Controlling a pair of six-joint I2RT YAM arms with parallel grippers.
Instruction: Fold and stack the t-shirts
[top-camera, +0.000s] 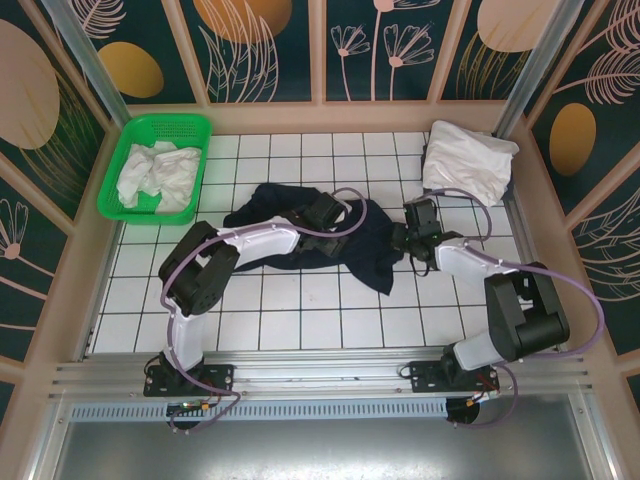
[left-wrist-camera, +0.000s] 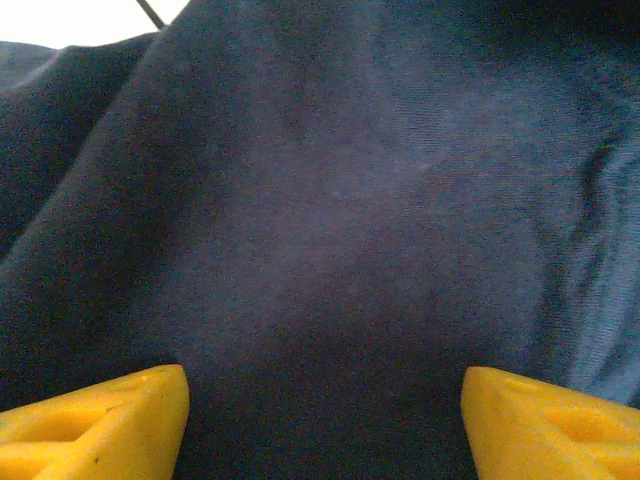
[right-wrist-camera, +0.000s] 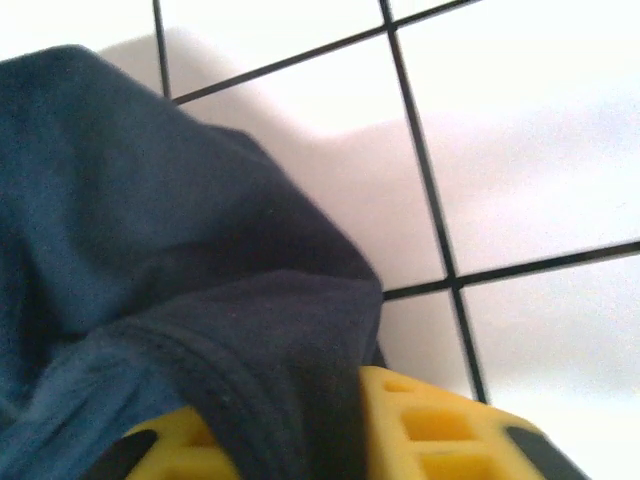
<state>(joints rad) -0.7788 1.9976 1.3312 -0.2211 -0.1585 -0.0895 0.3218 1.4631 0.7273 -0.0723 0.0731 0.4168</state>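
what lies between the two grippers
The navy t-shirt spreads over the tiles between the left gripper and the right gripper, clearest in the top view.

place: lab cell | signs: aluminium rails (top-camera: 320, 378), printed wall panels (top-camera: 270, 50), gridded table (top-camera: 300, 320)

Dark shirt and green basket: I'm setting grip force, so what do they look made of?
Dark shirt: soft knit cloth, probably cotton jersey, matte. A fine knit grain and loose folds show close up.
Green basket: likely rigid moulded plastic, slightly glossy. Its colour is even and its walls look slotted.
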